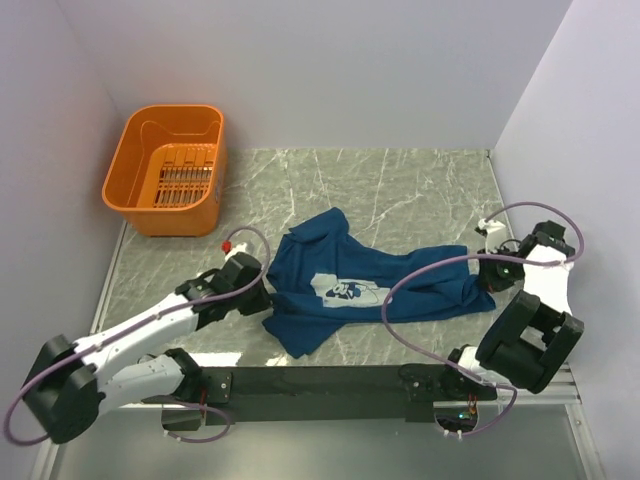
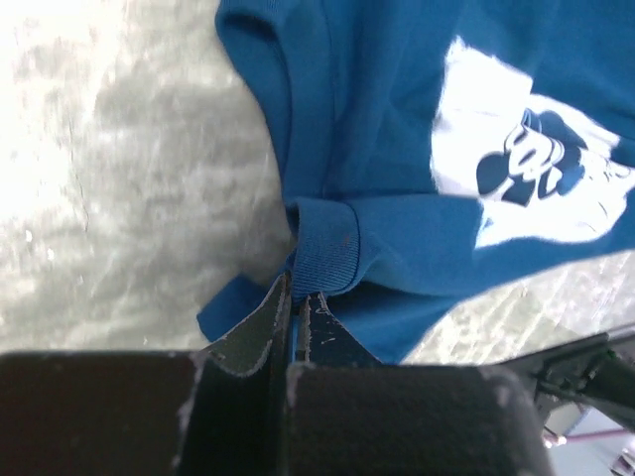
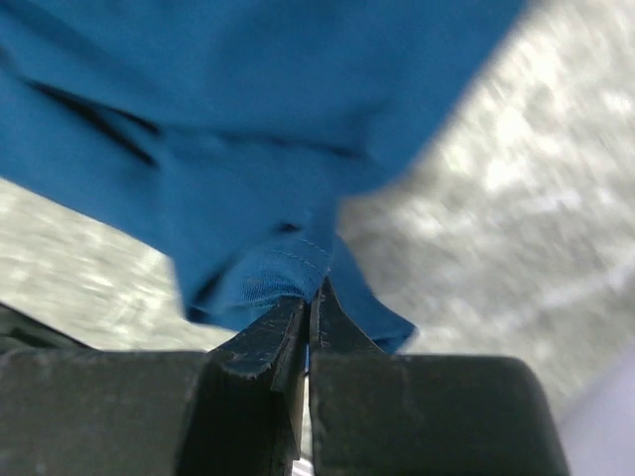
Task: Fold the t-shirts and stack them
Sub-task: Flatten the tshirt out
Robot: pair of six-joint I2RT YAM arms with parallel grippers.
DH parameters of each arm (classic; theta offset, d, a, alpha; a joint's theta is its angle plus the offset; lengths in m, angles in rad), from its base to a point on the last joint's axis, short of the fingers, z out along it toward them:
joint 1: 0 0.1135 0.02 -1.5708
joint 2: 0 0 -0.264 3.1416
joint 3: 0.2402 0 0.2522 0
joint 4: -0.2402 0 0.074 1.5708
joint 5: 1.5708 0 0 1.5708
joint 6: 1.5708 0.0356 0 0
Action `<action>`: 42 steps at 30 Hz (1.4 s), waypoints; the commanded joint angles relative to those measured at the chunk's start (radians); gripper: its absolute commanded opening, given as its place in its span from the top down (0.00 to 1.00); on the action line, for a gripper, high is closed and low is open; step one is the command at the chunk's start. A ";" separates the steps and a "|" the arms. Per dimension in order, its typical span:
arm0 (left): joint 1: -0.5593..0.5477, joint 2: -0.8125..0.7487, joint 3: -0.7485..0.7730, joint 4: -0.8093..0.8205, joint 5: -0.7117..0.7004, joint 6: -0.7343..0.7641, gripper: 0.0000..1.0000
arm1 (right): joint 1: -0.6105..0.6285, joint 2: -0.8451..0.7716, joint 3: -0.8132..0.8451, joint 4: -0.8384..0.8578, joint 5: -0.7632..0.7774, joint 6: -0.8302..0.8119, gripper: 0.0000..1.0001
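A navy-blue t-shirt (image 1: 345,285) with a pale chest print (image 1: 347,290) lies crumpled across the middle of the marble table. My left gripper (image 1: 268,291) is at the shirt's left edge, shut on a stitched hem (image 2: 324,248); the fabric is pinched between its fingertips (image 2: 298,293). At the shirt's right end my right gripper (image 1: 488,275) is shut on a stitched hem (image 3: 288,260), with cloth bunched at its tips (image 3: 310,293). The print (image 2: 536,164) shows in the left wrist view.
An orange plastic basket (image 1: 166,170) stands at the back left corner of the table (image 1: 400,185). White walls close in the left, back and right sides. A dark base rail (image 1: 330,385) runs along the near edge between the arms.
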 commanded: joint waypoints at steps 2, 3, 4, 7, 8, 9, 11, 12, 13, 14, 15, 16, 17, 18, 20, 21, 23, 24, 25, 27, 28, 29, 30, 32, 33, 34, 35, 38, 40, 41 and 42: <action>0.063 0.085 0.137 0.111 0.023 0.098 0.99 | 0.062 0.002 0.101 -0.027 -0.164 0.125 1.00; 0.105 0.102 0.154 0.122 0.027 0.124 0.99 | 0.091 0.009 0.121 -0.011 -0.178 0.166 1.00; 0.133 0.120 0.176 0.134 0.033 0.136 0.99 | 0.108 0.014 0.160 0.034 -0.187 0.215 1.00; 0.248 0.238 0.282 0.189 0.104 0.178 1.00 | 0.209 0.045 0.236 0.206 -0.147 0.493 1.00; 0.270 0.316 0.352 0.194 0.119 0.185 0.99 | 0.238 0.052 0.251 0.253 -0.091 0.560 1.00; 0.302 0.355 0.387 0.200 0.153 0.201 0.99 | 0.263 0.074 0.265 0.299 -0.045 0.685 1.00; 0.322 0.467 0.499 0.192 0.173 0.221 0.95 | 0.326 0.104 0.309 0.402 0.088 0.804 1.00; 0.334 0.498 0.535 0.166 0.184 0.244 0.75 | 0.340 0.143 0.328 0.414 0.126 0.822 0.87; 0.337 0.524 0.570 0.150 0.185 0.256 0.64 | 0.352 0.164 0.364 0.410 0.149 0.832 0.81; 0.340 0.553 0.625 0.136 0.185 0.283 0.56 | 0.352 0.181 0.380 0.401 0.153 0.829 0.75; 0.340 0.558 0.645 0.123 0.184 0.294 0.50 | 0.349 0.198 0.388 0.393 0.157 0.822 0.70; 0.340 0.555 0.659 0.105 0.170 0.305 0.43 | 0.346 0.197 0.382 0.390 0.160 0.810 0.63; 0.340 0.529 0.667 0.099 0.162 0.323 0.39 | 0.334 0.172 0.369 0.391 0.157 0.768 0.59; 0.340 0.512 0.664 0.093 0.155 0.333 0.35 | 0.326 0.155 0.354 0.391 0.134 0.739 0.56; 0.340 0.454 0.640 0.062 0.135 0.348 0.34 | 0.314 0.119 0.310 0.359 0.106 0.617 0.48; 0.340 0.431 0.620 0.054 0.132 0.357 0.34 | 0.309 0.083 0.296 0.326 0.048 0.578 0.45; 0.340 0.357 0.531 0.057 0.156 0.359 0.34 | 0.295 0.059 0.259 0.277 -0.030 0.461 0.44; 0.340 0.333 0.494 0.065 0.171 0.353 0.34 | 0.297 0.053 0.250 0.252 -0.053 0.440 0.44; 0.340 0.308 0.453 0.077 0.208 0.348 0.34 | 0.297 0.055 0.231 0.238 -0.081 0.437 0.44; 0.339 0.254 0.342 0.103 0.227 0.328 0.34 | 0.297 0.092 0.228 0.258 -0.075 0.466 0.44; 0.339 0.239 0.311 0.111 0.236 0.318 0.34 | 0.295 0.108 0.225 0.279 -0.052 0.501 0.44; 0.339 0.214 0.253 0.122 0.251 0.307 0.35 | 0.295 0.126 0.227 0.295 -0.010 0.554 0.45; 0.339 0.204 0.224 0.154 0.265 0.281 0.36 | 0.294 0.159 0.227 0.316 0.021 0.588 0.45; 0.337 0.179 0.151 0.189 0.285 0.246 0.36 | 0.294 0.221 0.242 0.373 0.098 0.686 0.46; 0.336 0.177 0.135 0.215 0.291 0.236 0.36 | 0.294 0.241 0.250 0.378 0.107 0.702 0.46; 0.334 0.179 0.121 0.221 0.291 0.230 0.37 | 0.294 0.258 0.260 0.396 0.118 0.722 0.46; 0.334 0.188 0.103 0.231 0.294 0.221 0.37 | 0.294 0.293 0.267 0.402 0.121 0.739 0.46; 0.331 0.209 0.083 0.258 0.302 0.212 0.37 | 0.294 0.373 0.308 0.402 0.121 0.753 0.46; 0.328 0.216 0.076 0.272 0.300 0.210 0.37 | 0.294 0.405 0.337 0.404 0.130 0.759 0.46; 0.327 0.222 0.073 0.275 0.300 0.209 0.37 | 0.295 0.428 0.343 0.408 0.135 0.765 0.46; 0.323 0.223 0.069 0.280 0.299 0.207 0.37 | 0.295 0.437 0.348 0.411 0.140 0.766 0.46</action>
